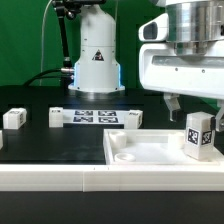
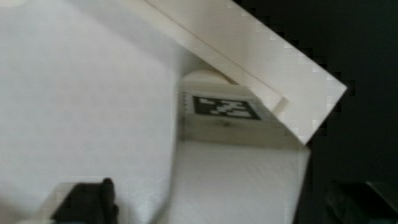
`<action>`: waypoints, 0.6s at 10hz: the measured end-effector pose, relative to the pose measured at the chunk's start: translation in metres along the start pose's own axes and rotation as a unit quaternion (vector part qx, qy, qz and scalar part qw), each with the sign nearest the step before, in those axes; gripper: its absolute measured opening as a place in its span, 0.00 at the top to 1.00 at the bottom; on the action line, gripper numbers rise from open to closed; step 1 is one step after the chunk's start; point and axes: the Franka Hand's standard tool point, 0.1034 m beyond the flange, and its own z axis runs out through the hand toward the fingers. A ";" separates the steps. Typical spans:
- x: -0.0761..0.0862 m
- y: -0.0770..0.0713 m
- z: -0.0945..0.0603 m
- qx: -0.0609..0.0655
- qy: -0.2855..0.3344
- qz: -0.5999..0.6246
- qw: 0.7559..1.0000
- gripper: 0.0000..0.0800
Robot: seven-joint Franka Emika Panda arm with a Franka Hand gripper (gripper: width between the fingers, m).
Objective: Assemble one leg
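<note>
- Green backdrop and a black table frame the work. The leg (image 1: 198, 136) stands upright just below the gripper (image 1: 188, 106), a little off its centre line.
- The gripper is open: in the wrist view its dark fingertips (image 2: 86, 200) sit wide apart with the leg between them, and the leg's tag lies ahead of them.
- The step in hand looks like letting go of the leg for a new grip. The gap should be centred on the post before closing, so neither finger pushes it and tips it.
- The jaws should close squarely on two opposite flat faces, fairly high up. This leaves the lower end free for seating and keeps the leg vertical.
- Under the leg lies the white panel (image 1: 140, 162). Whether the leg sits in one of its round sockets cannot be told.
- Well away from the gripper, towards the robot base (image 1: 97, 55), lies the marker board (image 1: 95, 116). A small white block (image 1: 13, 118) sits farther off still.
</note>
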 end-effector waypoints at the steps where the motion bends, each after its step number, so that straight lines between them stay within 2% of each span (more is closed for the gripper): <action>1: -0.002 -0.001 0.000 0.000 0.000 -0.024 1.000 0.22; 4: -0.005 -0.002 0.000 -0.001 0.000 -0.196 0.981 0.19; 6: -0.009 -0.003 0.001 -0.002 0.000 -0.302 0.953 0.19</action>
